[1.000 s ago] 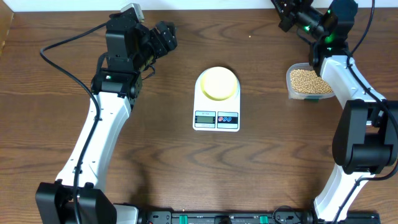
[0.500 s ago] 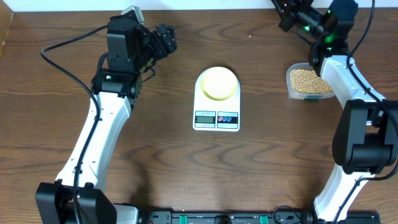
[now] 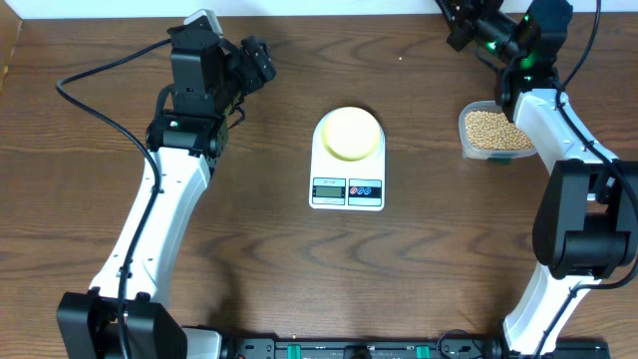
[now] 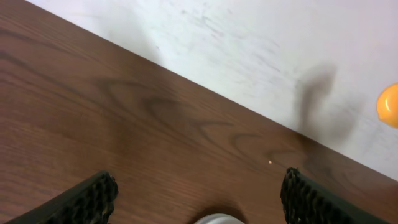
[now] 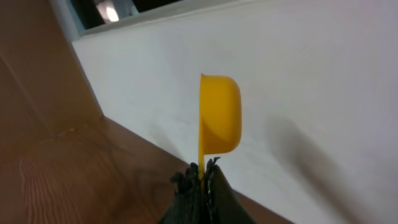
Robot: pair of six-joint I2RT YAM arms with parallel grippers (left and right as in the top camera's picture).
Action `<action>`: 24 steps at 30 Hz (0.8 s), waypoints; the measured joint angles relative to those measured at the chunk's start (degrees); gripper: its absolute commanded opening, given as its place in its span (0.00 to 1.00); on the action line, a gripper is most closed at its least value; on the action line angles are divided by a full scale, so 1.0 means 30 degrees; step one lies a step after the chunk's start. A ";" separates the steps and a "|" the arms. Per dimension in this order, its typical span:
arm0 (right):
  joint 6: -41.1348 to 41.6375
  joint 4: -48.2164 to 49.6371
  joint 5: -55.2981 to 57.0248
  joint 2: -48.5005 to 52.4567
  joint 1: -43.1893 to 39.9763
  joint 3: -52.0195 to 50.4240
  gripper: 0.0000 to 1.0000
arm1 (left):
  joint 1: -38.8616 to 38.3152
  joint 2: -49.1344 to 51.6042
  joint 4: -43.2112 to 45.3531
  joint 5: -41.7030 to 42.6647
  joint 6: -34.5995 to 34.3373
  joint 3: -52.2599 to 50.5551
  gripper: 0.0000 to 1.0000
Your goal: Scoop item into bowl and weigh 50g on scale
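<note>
From overhead, the scale [image 3: 347, 160] sits mid-tabletop [image 3: 259, 249]. Its grey display and two small coloured buttons sit on the 6 o'clock edge, but any figures or lettering are too small to read. One bowl [image 3: 350, 133] stands on the scale's platform, its inside a plain pale yellow. At about 3 o'clock from the scale, well apart from it, lies one clear tub [image 3: 472, 150] heaped with beans [image 3: 490, 130], too many to count. My left claw [image 3: 259, 58] hangs at 10 o'clock from the scale, jaws spread and holding nothing. My right claw [image 3: 461, 22] is at 1 o'clock, by the tabletop's far edge; from here I cannot tell what it grips.

My left wrist camera shows both ribbed fingers [image 4: 93, 198] spread wide over bare wood, with a white wall beyond. A sliver of an orange-yellow scoop [image 4: 389, 104] shows at 3 o'clock, and a pale rounded edge at 6 o'clock that I cannot identify.

In my right wrist view the claw is pressed together, pinching the thin handle of that one scoop, whose cup stands on edge at 12 o'clock above the fingertips. I can see no writing on it.
</note>
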 measured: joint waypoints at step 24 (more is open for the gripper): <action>0.0015 -0.0109 0.0699 0.0000 0.0022 0.0000 0.01 | 0.0000 0.0000 -0.1523 -0.0364 0.0000 0.0000 0.86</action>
